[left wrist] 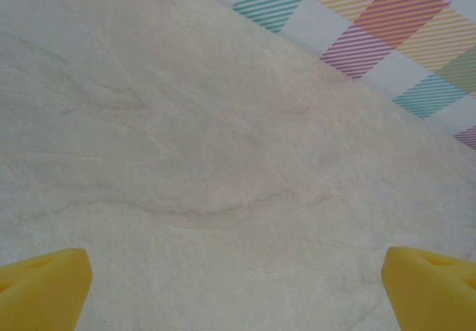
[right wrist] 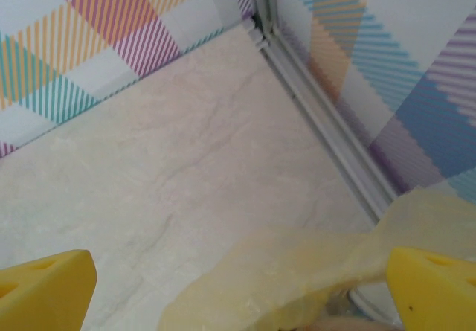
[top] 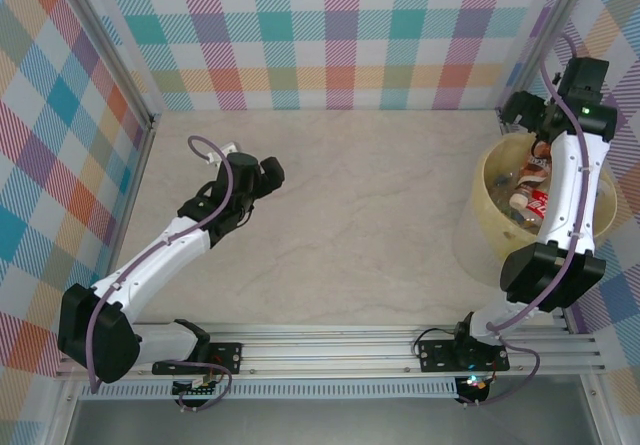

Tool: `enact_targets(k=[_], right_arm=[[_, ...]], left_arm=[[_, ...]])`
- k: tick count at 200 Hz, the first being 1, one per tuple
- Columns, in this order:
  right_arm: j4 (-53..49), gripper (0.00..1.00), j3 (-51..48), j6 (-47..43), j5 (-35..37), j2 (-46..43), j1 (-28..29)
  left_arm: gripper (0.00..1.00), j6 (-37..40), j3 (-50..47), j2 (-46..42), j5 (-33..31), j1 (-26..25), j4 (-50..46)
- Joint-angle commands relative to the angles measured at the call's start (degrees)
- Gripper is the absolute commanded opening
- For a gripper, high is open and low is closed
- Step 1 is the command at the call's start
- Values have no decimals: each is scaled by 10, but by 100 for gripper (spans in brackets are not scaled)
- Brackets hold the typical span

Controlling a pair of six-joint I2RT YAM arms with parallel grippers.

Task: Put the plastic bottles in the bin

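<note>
The bin (top: 482,227) is a large pale-yellow tub at the far right of the table. Several plastic bottles (top: 530,197) with red and white labels lie inside it, partly hidden by my right arm. My right gripper (top: 520,115) hangs over the bin's far rim. In the right wrist view its yellow fingers (right wrist: 44,290) stand wide apart with nothing between them, and the bin's rim (right wrist: 297,271) lies just below. My left gripper (top: 268,173) hovers over bare table at the left. It is open too, and its yellow fingertips (left wrist: 431,290) have only the marble surface between them.
Checkered walls enclose the table on the left, back and right. A metal corner post (right wrist: 260,18) and a wall rail (right wrist: 335,137) run close behind the bin. An aluminium rail (top: 330,345) carrying both arm bases runs along the near edge.
</note>
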Motion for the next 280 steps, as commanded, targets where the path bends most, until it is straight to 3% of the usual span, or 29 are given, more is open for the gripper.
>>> enact_targets(k=[1,41,83,114,152,168,186,226,258,280], right_arm=[[-29,100,-18,16,-34,-33,2],[-62,99,68,0,-45,-34,14],[-19,100,78,-53,-131,-63,147],[119,100,-22,-54,-217,-88,245],[284,100,-170,-93,-259,-94,324],[315,100,-227,-107,-254,-84,338],[360,100,-314,-97,-200,-78,341],[423,100,-453,-127,-97,-64,340],[435,100,-493,-125,-74,-42,317],[437,100,-509,-128,-52,-24,298]], left_arm=[[100,-4,-3,-5,-8,8,-2],[100,3,9,0,-15,9,-25],[100,2,3,-42,-70,15,-65],[100,11,-9,-93,-142,26,-105],[100,49,-59,-149,-258,57,-111],[100,74,-86,-158,-304,76,-102],[100,104,-119,-160,-342,103,-79],[100,181,-235,-157,-290,160,80],[100,194,-281,-110,-221,200,141],[100,250,-312,-52,-174,205,243]])
